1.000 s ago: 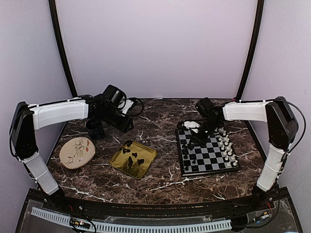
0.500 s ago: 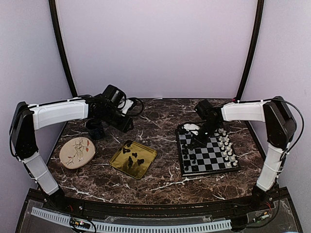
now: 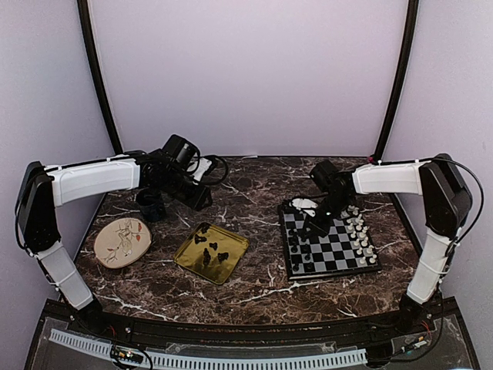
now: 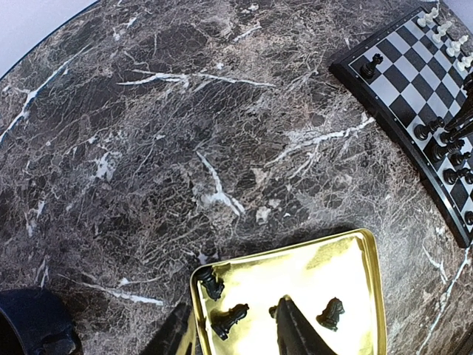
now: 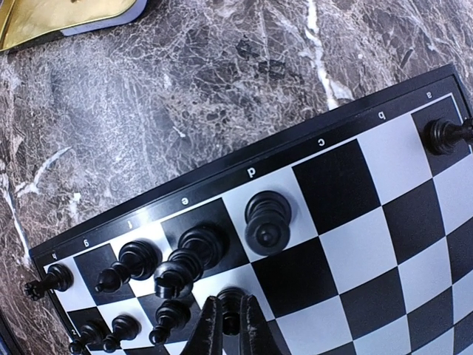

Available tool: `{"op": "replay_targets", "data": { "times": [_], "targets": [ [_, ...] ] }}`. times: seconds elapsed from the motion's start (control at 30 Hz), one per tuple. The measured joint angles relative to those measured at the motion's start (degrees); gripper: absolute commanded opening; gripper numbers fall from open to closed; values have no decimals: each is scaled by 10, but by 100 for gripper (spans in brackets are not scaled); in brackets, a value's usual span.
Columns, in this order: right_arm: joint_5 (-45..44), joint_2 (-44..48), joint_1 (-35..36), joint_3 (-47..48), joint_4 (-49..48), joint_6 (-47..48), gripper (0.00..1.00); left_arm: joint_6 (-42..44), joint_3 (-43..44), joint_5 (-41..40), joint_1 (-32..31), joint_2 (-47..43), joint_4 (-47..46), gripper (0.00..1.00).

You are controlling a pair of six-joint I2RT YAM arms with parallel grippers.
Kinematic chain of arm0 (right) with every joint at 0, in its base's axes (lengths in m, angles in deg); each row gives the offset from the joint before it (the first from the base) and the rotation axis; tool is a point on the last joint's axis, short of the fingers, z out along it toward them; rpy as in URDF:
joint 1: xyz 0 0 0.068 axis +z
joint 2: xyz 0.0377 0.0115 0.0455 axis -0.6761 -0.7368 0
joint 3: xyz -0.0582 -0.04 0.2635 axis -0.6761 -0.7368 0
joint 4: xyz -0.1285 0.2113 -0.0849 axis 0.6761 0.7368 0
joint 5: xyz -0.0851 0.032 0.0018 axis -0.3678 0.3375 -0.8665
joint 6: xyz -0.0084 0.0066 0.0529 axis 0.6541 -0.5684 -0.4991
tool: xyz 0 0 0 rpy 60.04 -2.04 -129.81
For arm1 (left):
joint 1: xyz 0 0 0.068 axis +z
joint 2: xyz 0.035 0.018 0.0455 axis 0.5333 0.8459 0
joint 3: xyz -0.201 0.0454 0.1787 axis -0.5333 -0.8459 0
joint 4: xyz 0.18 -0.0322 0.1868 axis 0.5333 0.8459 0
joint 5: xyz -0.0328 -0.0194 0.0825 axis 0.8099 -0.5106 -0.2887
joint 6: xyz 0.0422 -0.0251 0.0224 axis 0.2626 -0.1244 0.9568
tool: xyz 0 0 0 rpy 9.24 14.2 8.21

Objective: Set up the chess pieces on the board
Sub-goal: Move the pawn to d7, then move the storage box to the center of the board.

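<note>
From my console, I see a dark brown marble table (image 3: 254, 185) veined in white, closed in by pale lilac walls (image 3: 246, 77) with 2 black poles (image 3: 100, 77) curving up at the back corners. A gold tray (image 3: 189, 254) sits near the middle and a floral plate (image 3: 122, 241) lies to its left.

The board (image 3: 339, 250) lies flat on the right side, with white chess pieces (image 3: 358, 231) along its right edge and black chess pieces (image 3: 296, 243) along its left. More black ones lie in the tray.

The only writing I can read is the white letters (image 5: 251, 171) on the board's rim, from a to h.

The left gripper (image 4: 235, 333) hangs over the tray, fingers apart and holding nothing. The right gripper (image 5: 231, 318) is pinched on 1 black piece (image 5: 231, 305) on the board.
</note>
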Motion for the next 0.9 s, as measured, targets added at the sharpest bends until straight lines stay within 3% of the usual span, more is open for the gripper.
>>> {"op": "replay_targets", "data": {
  "times": [0.13,0.43,0.9],
  "targets": [
    [2,2,0,-2,0,0,6,0,0,2,0,0,0,40],
    [-1,10,0,-9,0,-6,24,0,7,3,0,5,0,40],
    [30,155,-21,-29,7,-12,26,-5,32,9,-13,26,56,35]
  ]
}}
